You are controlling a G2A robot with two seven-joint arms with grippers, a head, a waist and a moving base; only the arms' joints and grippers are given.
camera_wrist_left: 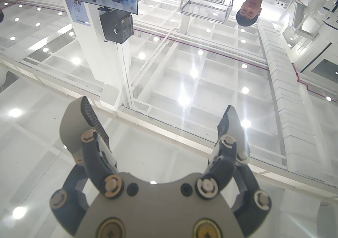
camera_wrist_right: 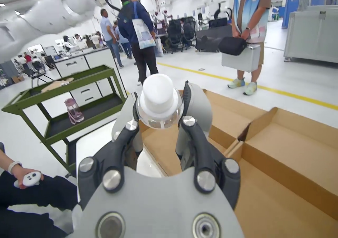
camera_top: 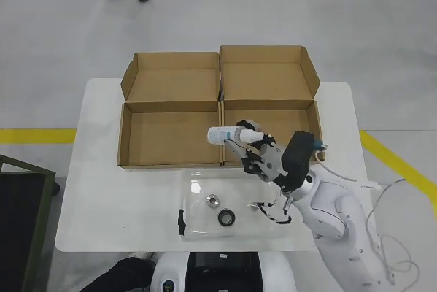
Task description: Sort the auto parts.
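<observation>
The right gripper (camera_wrist_right: 161, 108) has its fingers (camera_wrist_right: 196, 106) closed on a white-capped bottle (camera_wrist_right: 158, 93), one on each side of the clear shoulder just under the cap. The bottle's body stands out past the fingertips. The bottle lies level in the air, beyond the far edge of the clear tray (camera_top: 191, 177), over the wall where two open cardboard boxes (camera_top: 171, 139) meet. Those boxes stand side by side just behind the tray, on the same white table (camera_top: 94, 182).

Inside the tray are a small metal ring (camera_top: 212, 199) and, nearer the front, a black ring (camera_top: 226, 217). A black piece (camera_top: 181, 221) sits at the tray's left end.

The left gripper (camera_wrist_left: 157, 108) points up towards the ceiling, its fingers (camera_wrist_left: 92, 120) spread wide with nothing between them.
</observation>
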